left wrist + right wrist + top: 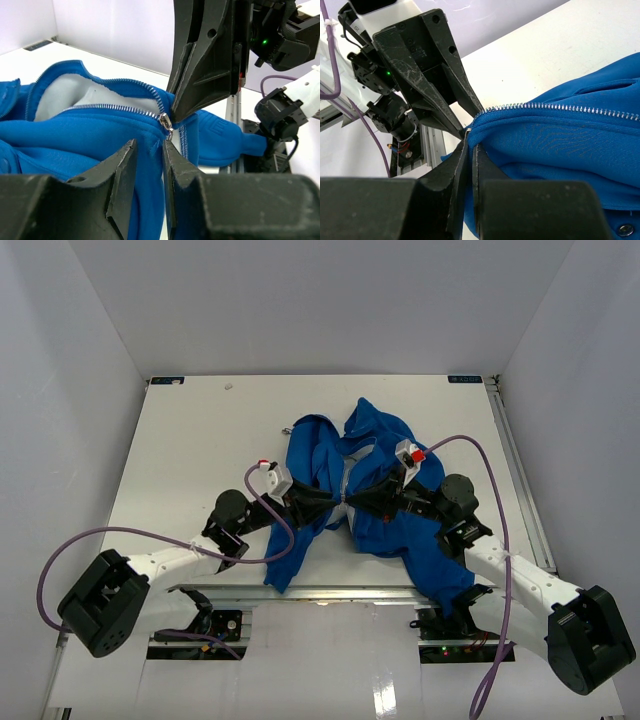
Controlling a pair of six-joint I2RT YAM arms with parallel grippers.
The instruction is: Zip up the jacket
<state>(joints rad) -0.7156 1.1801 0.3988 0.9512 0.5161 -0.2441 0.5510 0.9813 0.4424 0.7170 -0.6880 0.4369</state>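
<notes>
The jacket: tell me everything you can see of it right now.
The jacket is royal-blue soft fabric with white lining, rumpled in the middle of the table. Its silvery zipper teeth part beyond the slider, so it is mostly unzipped. The right gripper pinches it at the slider; the left gripper is partly open at the slider's pull.

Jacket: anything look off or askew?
Yes. The jacket lies crumpled mid-table rather than flat. Its zipper gapes open beyond the slider, with the pale lining exposed. One sleeve trails down to the near-edge rail. No damage is visible.
</notes>
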